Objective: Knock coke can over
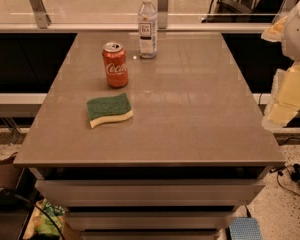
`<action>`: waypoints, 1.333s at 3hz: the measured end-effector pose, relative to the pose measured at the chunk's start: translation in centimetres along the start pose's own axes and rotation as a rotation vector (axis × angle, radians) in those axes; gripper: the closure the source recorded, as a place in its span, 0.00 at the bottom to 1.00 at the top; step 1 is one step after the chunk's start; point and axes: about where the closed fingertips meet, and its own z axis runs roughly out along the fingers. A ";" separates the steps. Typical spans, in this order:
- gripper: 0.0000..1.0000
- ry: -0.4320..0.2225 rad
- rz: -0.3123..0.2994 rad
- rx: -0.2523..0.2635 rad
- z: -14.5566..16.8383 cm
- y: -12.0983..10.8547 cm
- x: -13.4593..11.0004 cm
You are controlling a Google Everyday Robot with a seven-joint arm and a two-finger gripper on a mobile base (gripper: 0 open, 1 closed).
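The coke can (115, 64), red with white script and a silver top, stands upright on the grey table (190, 114) toward its far left. My gripper (286, 100) is at the right edge of the view, beyond the table's right side, well away from the can and well above table height. It holds nothing that I can see.
A clear water bottle (147, 26) with a white cap stands just behind and right of the can. A green and yellow sponge (109, 109) lies in front of the can. A glass railing runs behind the table. Cables lie on the floor at right.
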 end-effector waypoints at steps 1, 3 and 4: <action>0.00 -0.001 0.001 0.003 -0.1 0.0 0.0; 0.00 -0.184 0.069 0.059 0.7 -3.6 -2.3; 0.00 -0.313 0.117 0.067 1.7 -5.6 -3.6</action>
